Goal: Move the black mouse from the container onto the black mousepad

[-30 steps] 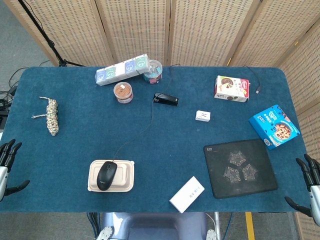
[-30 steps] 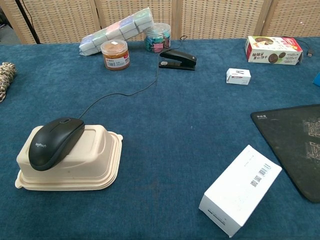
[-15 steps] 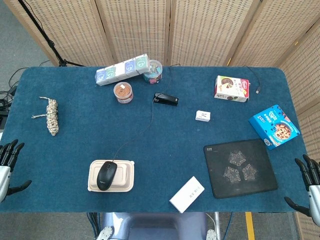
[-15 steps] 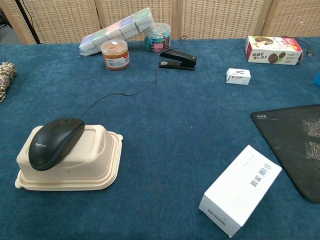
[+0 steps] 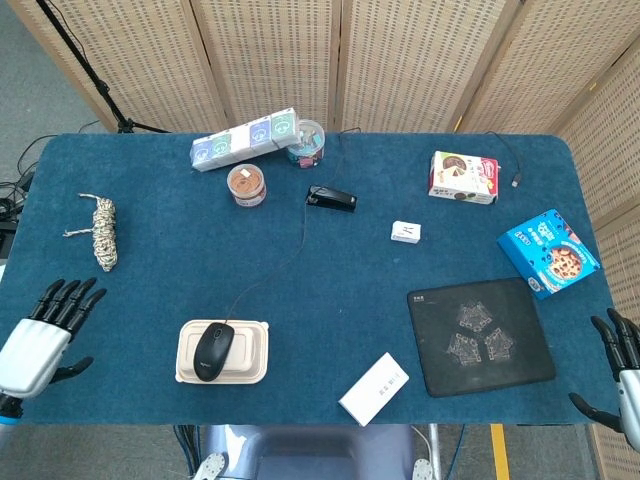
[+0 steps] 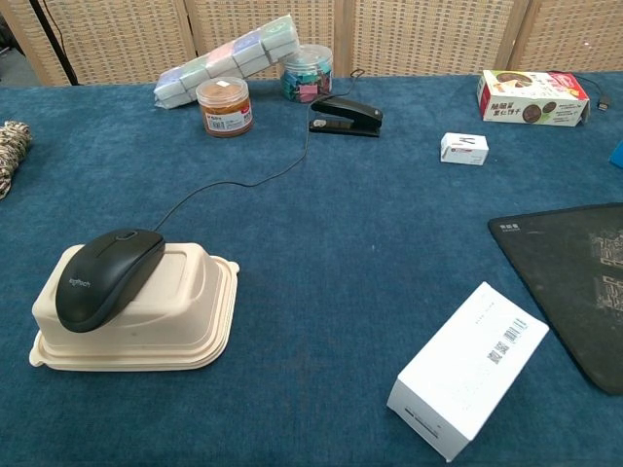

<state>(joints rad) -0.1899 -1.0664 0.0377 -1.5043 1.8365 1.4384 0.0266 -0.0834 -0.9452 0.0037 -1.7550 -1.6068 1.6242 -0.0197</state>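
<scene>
1. The left hand [image 5: 45, 330] is seen at the near left edge of the blue cloth-covered table [image 5: 330, 300], its fingers spread apart and nothing held in it.
2. The right hand [image 5: 620, 375] is seen just off the near right corner, fingers likewise apart and empty.
3. Neither hand is shown in the chest view.
4. The black wired computer mouse [image 6: 107, 275] is found lying on top of the closed beige pulp container [image 6: 146, 316], to the right of the left hand and apart from it; its thin cord is led away across the cloth toward the far side.
5. The black square mousepad [image 5: 480, 335] is laid flat near the right hand, well apart from the container.
6. A white rectangular carton [image 6: 469, 368] is placed between container and mousepad, at the near edge.
7. A black stapler [image 6: 347, 115], a small white box [image 6: 463, 148] and an orange-labelled round jar [image 6: 224, 106] are set farther back.
8. A coil of pale rope [image 5: 103, 231] is seen at the left.
</scene>
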